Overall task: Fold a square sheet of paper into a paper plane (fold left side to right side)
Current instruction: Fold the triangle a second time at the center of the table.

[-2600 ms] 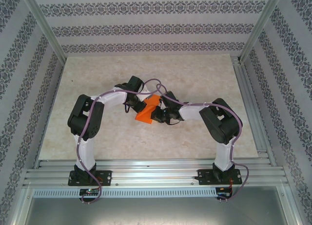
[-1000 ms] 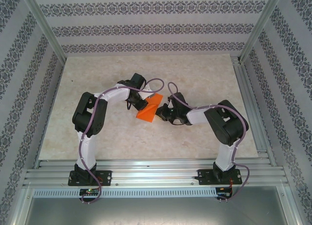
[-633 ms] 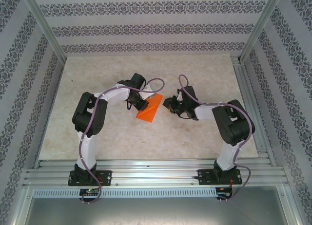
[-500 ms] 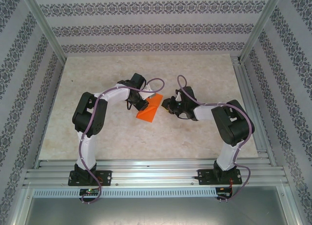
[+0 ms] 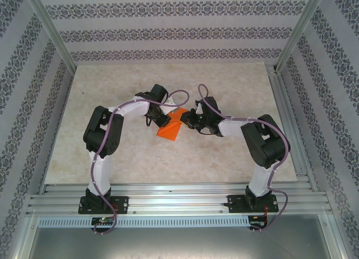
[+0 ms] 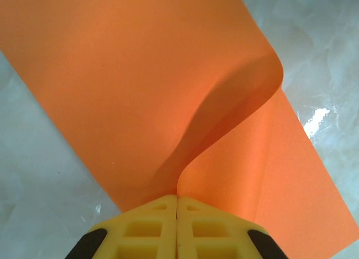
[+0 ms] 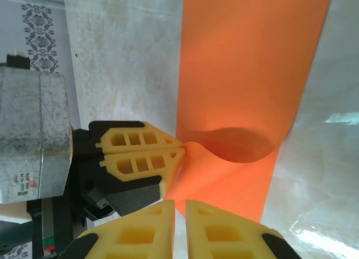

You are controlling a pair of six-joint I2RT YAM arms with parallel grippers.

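A: Start big. What does the paper lie on?

B: The table [image 5: 112,158], pale and marbled, glossy enough to throw glare. The sheet [image 5: 171,130] is at its middle, between the two arms.

A: How does it lie?

B: It is thin, matte, bright orange and doubled over into a long strip. Seen from above, its long axis runs from lower left to upper right. In the right wrist view it runs straight up the frame, ahead of the right gripper [image 7: 179,206].

A: Is it flat?

B: No. The top layer rises in a soft curl [image 6: 247,91] at the upper right of the left wrist view, and there is no sharp crease yet.

A: Which gripper has it?

B: The left gripper [image 6: 177,203]. Its ribbed yellow fingers [image 7: 140,138] are pressed together on the strip's edge.

A: And the right?

B: It is slightly open, with a small gap between the jaws and nothing in it that I can see. It sits just beside the strip's right side, so I'd say the right arm is the free one to flatten that curl.

A: Anything smaller?

B: There is a white glint [image 6: 315,120] on the table beside the strip.
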